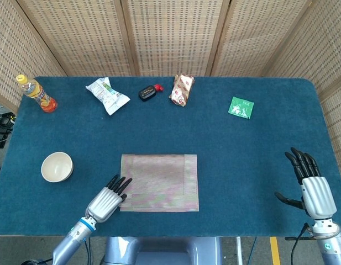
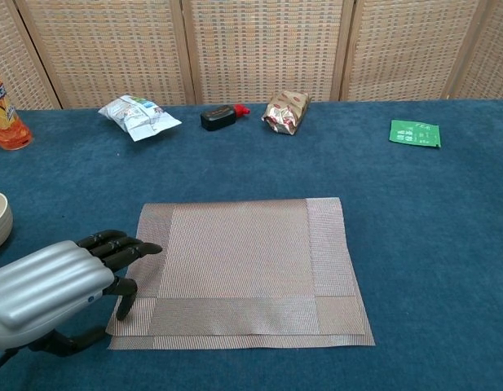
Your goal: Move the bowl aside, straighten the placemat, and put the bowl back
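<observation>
Fingers: black fingertips [image 2: 137,247] of the left hand [image 1: 105,201] are stretched out and apart, grasping nothing; their tips lie over the left border of the placemat, though whether they press on it I cannot tell.
Right hand: the silver right hand [image 1: 312,189] sits near the front right corner of the tabletop, fingers extended and spread, nothing in it, well apart from every item.
Placemat: the rectangular woven grey-beige placemat [image 2: 243,269] lies folded double at the middle of the front half of the blue-carpeted tabletop [image 1: 258,149], its edges roughly parallel with the front edge. It is not yet spread out.
Bowl: the small cream round bowl [image 1: 57,167] stands upright off the mat, toward the left edge of the tabletop and well apart from the mat's left border.
Step judged: the spreading of the mat and the return of the bowl seem to remain.
Risk, mat: if the left hand withdraws with fingertips dragging, the light mat could slide or skew on the carpet, undoing the alignment.
Risk, bowl: a smooth, round rim may slip from spread fingers, or the bowl may tip if caught on one side only.
Risk, set-down: lowering the bowl with sideways motion could push the mat askew or wrinkle its near corner.
Back edge items: an orange drink bottle [image 1: 36,94], a white snack packet [image 1: 106,94], a black and red small object [image 1: 149,91], a brown wrapped pack [image 1: 182,90] and a green sachet [image 1: 240,107] lie along the back, out of the likely path.
</observation>
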Motion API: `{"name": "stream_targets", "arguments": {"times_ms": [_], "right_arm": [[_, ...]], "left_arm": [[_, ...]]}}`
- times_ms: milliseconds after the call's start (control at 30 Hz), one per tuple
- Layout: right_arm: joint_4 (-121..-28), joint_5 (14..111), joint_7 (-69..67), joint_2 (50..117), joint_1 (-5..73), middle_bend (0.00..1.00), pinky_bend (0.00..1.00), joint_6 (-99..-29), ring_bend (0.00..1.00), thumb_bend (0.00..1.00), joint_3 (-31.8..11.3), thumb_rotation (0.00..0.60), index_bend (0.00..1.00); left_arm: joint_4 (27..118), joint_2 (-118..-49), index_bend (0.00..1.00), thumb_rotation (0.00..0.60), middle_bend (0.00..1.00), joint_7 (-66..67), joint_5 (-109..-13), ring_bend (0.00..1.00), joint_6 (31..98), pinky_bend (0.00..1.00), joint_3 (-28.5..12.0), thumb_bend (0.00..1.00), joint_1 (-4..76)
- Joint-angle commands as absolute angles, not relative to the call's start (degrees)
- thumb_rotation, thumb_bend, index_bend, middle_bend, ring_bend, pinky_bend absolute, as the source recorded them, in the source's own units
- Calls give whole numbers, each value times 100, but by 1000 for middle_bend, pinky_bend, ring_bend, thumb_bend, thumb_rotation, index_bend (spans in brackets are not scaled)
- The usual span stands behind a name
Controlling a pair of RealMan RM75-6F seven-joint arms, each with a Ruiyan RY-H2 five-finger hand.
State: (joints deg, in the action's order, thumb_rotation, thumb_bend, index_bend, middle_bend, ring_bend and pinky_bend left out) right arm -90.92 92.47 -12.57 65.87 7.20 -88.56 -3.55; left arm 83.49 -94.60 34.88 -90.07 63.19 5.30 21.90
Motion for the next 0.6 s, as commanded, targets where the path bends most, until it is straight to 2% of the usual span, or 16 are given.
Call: {"name": "stream_targets", "arguments": {"times_ms": [33,333,600], "right_arm": [[-9092,9244,-1255,6586,715,0,0,-8864,0,53,-355,600,0],[-9080,9264,-1288,6579,707,0,0,-8884,0,53,-351,600,1],[-9087,9301,-1269,6582,705,0,0,-8893,0,53,-333,600,0]], "left_arm": [[8313,-9525,500,600,0,3480,-9008,0,6284,0,521,419,2219],[8300,-9583,514,600,0,3471,-9040,0,6296,0,584,421,2218],[8260,-9621,536,600,0,3390,-9115,0,6400,0,610,499,2196]]}}
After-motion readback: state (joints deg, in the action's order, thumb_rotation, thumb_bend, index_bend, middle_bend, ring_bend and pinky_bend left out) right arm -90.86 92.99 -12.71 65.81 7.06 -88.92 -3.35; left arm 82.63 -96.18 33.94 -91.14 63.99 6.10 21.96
